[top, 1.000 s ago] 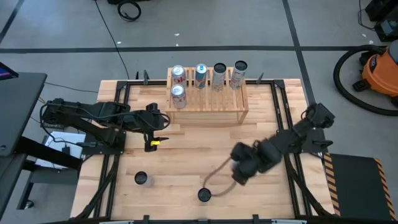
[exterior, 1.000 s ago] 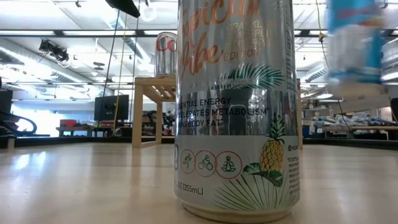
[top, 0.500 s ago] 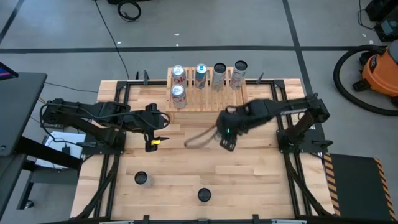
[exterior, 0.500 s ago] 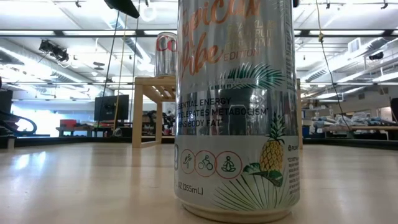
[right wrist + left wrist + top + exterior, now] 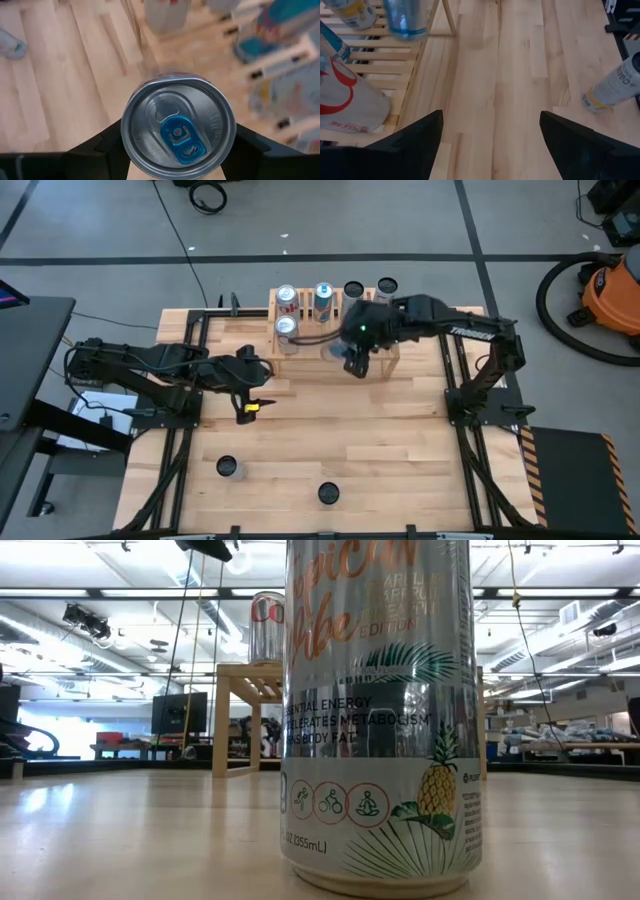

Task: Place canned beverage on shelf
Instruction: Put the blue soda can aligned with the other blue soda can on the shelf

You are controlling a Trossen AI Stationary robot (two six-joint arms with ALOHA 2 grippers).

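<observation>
I've got the right claw [image 5: 176, 165] clamped on a can [image 5: 178, 131] with a blue pull-tab — the carry step, as I judge it, with the release not yet made. From above, that claw [image 5: 356, 352] hangs over the front edge of the shelf [image 5: 300, 350], where 5 other cans stand, 4 along the back and 1 nearer the front. Next I'd want the can lowered upright into a free slot on the slats, clear of its neighbours, before the fingers part. The left claw [image 5: 243, 395] waits over the table [image 5: 400, 470] left of the shelf, fingers spread, holding nothing. 2 more cans stand near the table's front edge — 1 of them, a pineapple-print can [image 5: 378, 710], fills the low view. The table is pale wood planks; beyond it, grey floor, cables, and an orange vacuum [image 5: 612, 290].
</observation>
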